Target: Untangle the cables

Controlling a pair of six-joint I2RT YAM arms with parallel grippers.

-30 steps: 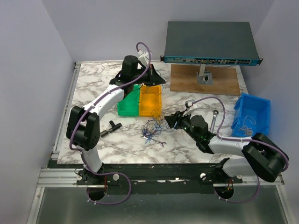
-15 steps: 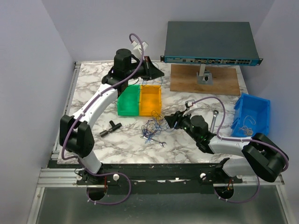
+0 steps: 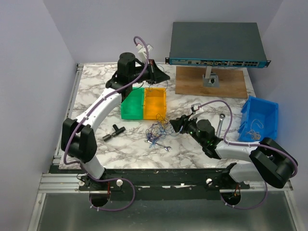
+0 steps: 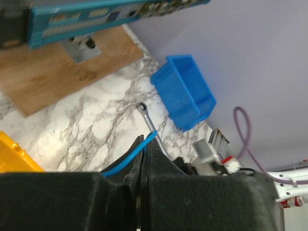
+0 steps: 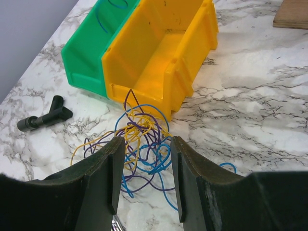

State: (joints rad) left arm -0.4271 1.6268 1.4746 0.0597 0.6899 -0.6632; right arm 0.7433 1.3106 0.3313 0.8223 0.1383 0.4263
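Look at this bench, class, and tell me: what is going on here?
The left pincer is shut on a single blue wire, held up in the air beyond the yellow bin. The right pincer stands open, low over the tangle of thin blue, purple and yellow cables lying on the table in front of that bin. The bunch is not yet untangled.

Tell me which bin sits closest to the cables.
The yellow bin; the cables lie before it, the green bin further left, the blue bin far right.
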